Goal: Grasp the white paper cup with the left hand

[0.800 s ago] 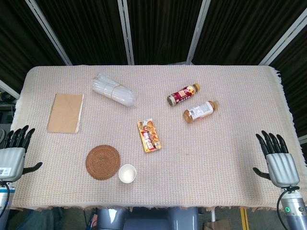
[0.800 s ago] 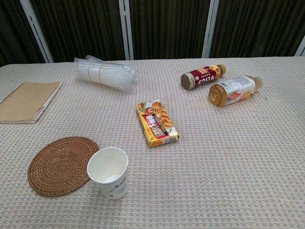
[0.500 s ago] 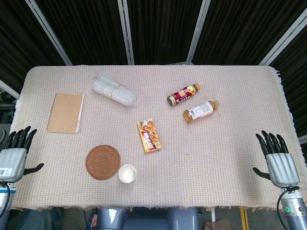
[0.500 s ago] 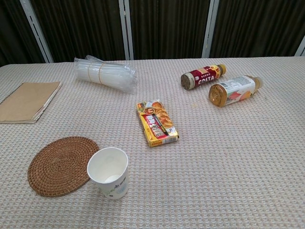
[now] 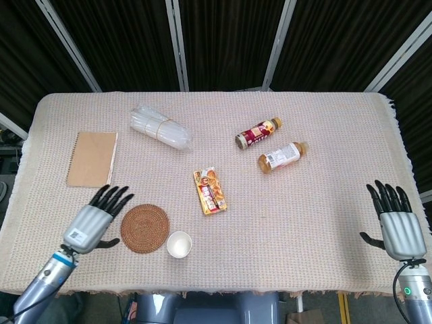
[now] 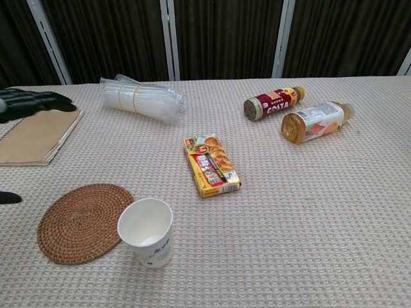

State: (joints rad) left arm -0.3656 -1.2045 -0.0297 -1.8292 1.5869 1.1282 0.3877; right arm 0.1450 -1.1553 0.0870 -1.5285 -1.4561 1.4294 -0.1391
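The white paper cup (image 5: 179, 244) (image 6: 147, 232) stands upright near the table's front edge, just right of a round woven coaster (image 5: 144, 228) (image 6: 84, 222). My left hand (image 5: 94, 221) hovers open over the table, left of the coaster and a short way from the cup, fingers spread and pointing away. In the chest view only its dark fingertips (image 6: 29, 103) show at the left edge. My right hand (image 5: 395, 224) is open over the table's right front corner, holding nothing.
A brown notebook (image 5: 92, 158) lies at the left, a bundle of clear plastic cups (image 5: 160, 127) behind it. A yellow snack box (image 5: 210, 190) sits mid-table. Two bottles (image 5: 258, 133) (image 5: 281, 156) lie on their sides at the right.
My left hand has swung in from beyond the table's left edge to over the table beside the coaster. The right hand has barely shifted. The cup has not moved.
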